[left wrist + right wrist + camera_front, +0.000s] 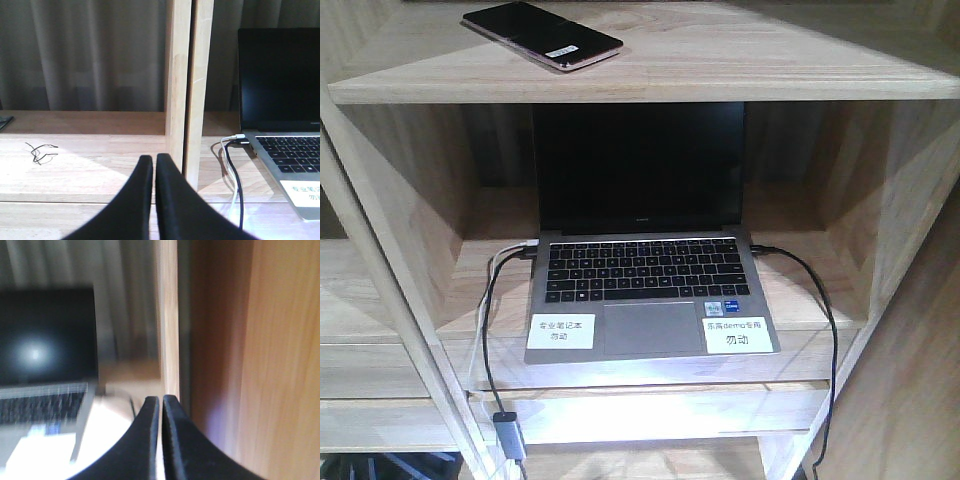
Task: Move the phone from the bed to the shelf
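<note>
front view: the phone [542,35] lies flat near the front-left edge of the shelf's [740,65] top board, above the laptop [645,270]. thin, glossy, stiff, probably slippery; best pinched across its long edges.
left wrist: left gripper [153,162] jaws together, empty.
right wrist: blurred; right gripper [161,402] jaws together, empty.

Glossy phone [542,35]; shelf [720,70] — pale matt wood
</note>
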Available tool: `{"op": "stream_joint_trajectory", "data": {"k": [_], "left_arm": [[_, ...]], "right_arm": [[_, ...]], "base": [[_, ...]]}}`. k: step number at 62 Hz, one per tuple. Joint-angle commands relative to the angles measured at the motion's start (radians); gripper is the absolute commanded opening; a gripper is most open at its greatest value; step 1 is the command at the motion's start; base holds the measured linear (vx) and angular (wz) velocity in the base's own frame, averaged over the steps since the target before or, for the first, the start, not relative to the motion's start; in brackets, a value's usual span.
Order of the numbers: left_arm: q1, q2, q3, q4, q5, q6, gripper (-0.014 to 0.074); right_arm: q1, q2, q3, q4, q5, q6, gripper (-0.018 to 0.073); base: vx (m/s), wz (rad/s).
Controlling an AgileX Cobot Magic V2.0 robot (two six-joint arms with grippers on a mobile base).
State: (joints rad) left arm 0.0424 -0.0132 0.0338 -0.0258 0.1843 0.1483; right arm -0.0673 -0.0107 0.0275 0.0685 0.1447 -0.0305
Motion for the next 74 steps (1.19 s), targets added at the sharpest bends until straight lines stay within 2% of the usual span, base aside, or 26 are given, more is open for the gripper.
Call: {"op": "stream_joint_trajectory", "data": {"k": [1,74], "left_arm": [[-0.004,-0.013,-0.021,-0.009,-0.072,-0.006,0.0001],[-0.004,-0.013,-0.021,-0.009,-0.072,-0.006,0.0001]], "right_arm": [[-0.005,-0.012,0.005,-0.008,-0.065,-0.009,-0.0006],[-0.005,-0.012,0.005,-0.005,-0.076,-0.005,-0.0006]], "base": [[0.00,0.00],[0.00,0.00]]}}
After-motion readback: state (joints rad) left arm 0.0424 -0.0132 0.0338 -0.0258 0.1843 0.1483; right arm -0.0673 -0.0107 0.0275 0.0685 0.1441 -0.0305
